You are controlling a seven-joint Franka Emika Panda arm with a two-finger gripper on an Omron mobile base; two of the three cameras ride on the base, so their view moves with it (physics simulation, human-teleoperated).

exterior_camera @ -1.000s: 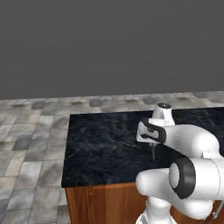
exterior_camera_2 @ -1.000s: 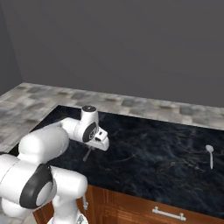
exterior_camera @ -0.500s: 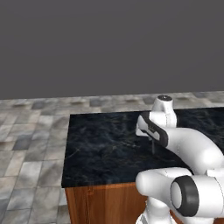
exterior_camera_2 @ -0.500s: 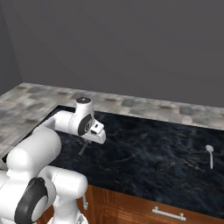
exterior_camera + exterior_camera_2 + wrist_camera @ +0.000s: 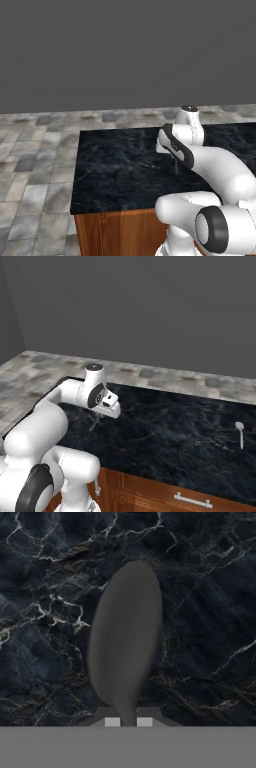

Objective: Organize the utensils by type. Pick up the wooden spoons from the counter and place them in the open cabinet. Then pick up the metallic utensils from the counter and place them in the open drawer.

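My gripper (image 5: 101, 412) hangs a little above the left part of the black marble counter (image 5: 175, 431), shut on the handle of a dark, dull brown-grey wooden spoon (image 5: 93, 424). The spoon (image 5: 176, 165) is held roughly level in the gripper (image 5: 174, 156), clear of the stone. In the hand view the oval spoon bowl (image 5: 126, 647) stands out in front of the gripper (image 5: 128, 722), with the marble behind it. A silver metal spoon (image 5: 240, 432) lies on the counter far to the right.
The counter's left end (image 5: 75, 175) drops to a grey tiled floor (image 5: 35, 170). Wooden cabinet fronts run under the counter, with a shut drawer's handle (image 5: 192, 501) at the lower right. A plain dark wall stands behind.
The arm has folded back and the hand has shifted slightly left and up over the counter. The spoon stays gripped.
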